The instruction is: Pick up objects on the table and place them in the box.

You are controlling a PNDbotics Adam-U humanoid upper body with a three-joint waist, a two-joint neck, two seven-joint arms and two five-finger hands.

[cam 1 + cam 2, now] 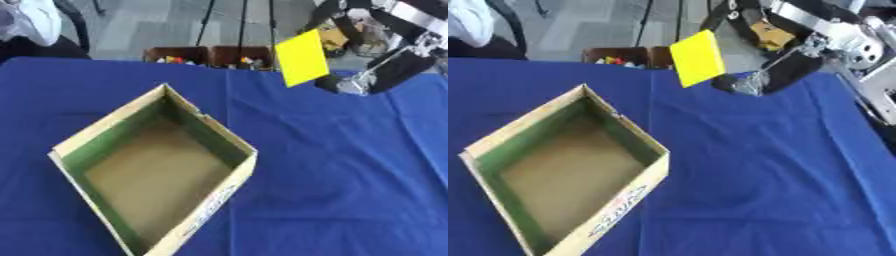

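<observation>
I have the yellow cube pinched in my right hand (750, 82), fingers clamped on it, raised above the blue-clothed table (350, 165). The open cardboard box (157, 172) looks empty; placing remains.

The table (350, 175) is covered with a blue cloth that looks matt and slightly wrinkled. The box (210, 207) seems to be plain cardboard, with green walls and a brown floor inside, with a paler printed outer wall. The yellow cube (302, 57) has a smooth, even surface, and the right hand (776, 75) looks like black plastic with shiny metal parts.
</observation>
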